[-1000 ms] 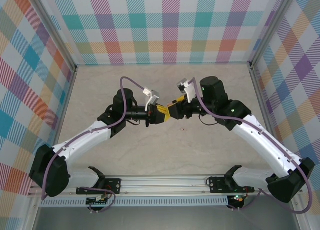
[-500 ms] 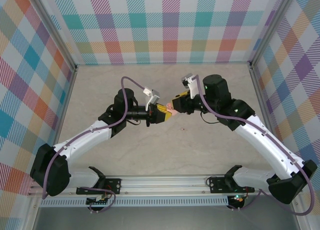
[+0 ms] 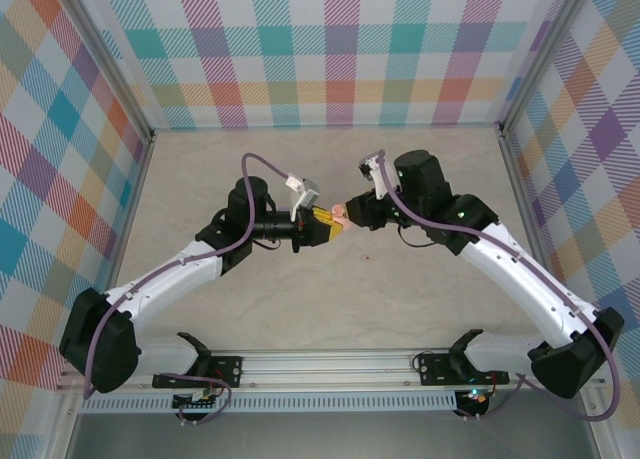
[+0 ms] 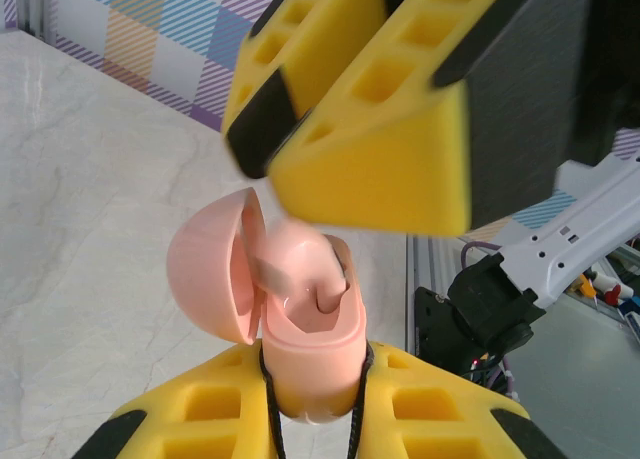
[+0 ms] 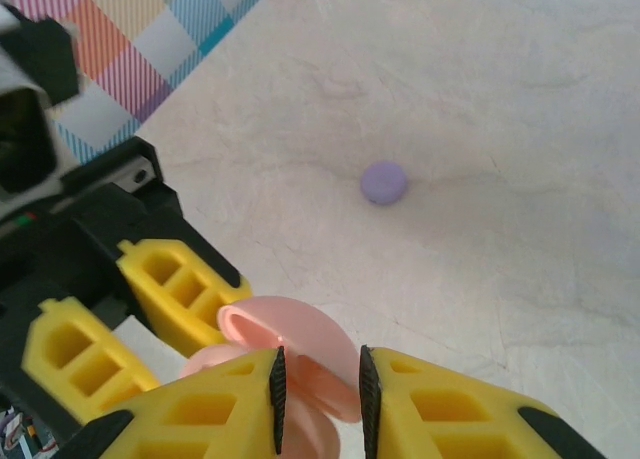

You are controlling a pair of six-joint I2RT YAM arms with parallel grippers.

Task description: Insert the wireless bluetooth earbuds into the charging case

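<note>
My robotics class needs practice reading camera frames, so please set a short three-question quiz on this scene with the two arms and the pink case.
1. True or false: the lid of the pink charging case is closed.
2. Which arm's fingers grip the case? A left; B right; C neither.
3. Fill in: the small round item lying on the table is ____ in colour.
Key: 1 false, it stands open. 2 A, the left fingers. 3 purple.
</note>
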